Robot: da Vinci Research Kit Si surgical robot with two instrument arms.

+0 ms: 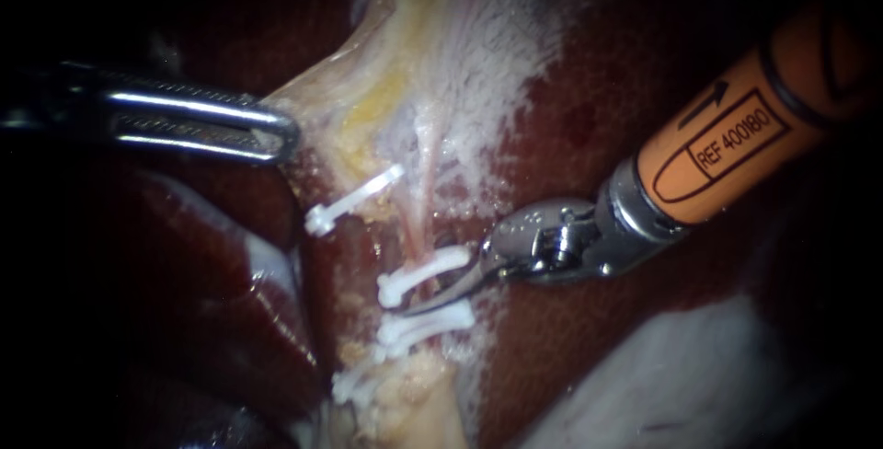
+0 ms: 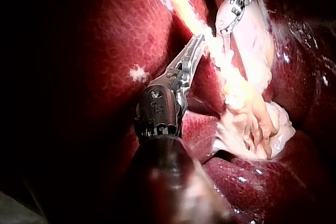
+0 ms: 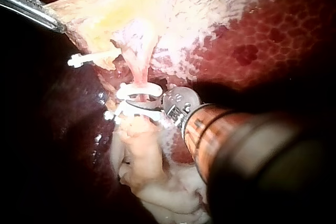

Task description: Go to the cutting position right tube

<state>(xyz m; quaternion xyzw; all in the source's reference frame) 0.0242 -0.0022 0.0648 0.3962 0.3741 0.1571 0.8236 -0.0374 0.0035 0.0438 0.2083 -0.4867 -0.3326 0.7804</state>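
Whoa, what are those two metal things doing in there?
My left instrument has its jaws shut on a flap of pale tissue and pulls it taut to the side, over the dark red liver. My right instrument reaches in from the other side, with its tip in the gap between two white clips on the right tube. Another white clip sits on the tube beside it. No cut shows on the right tube.

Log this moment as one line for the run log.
left instrument: shut on pale tissue | right instrument: tip at right tube, between upper clip and next clip
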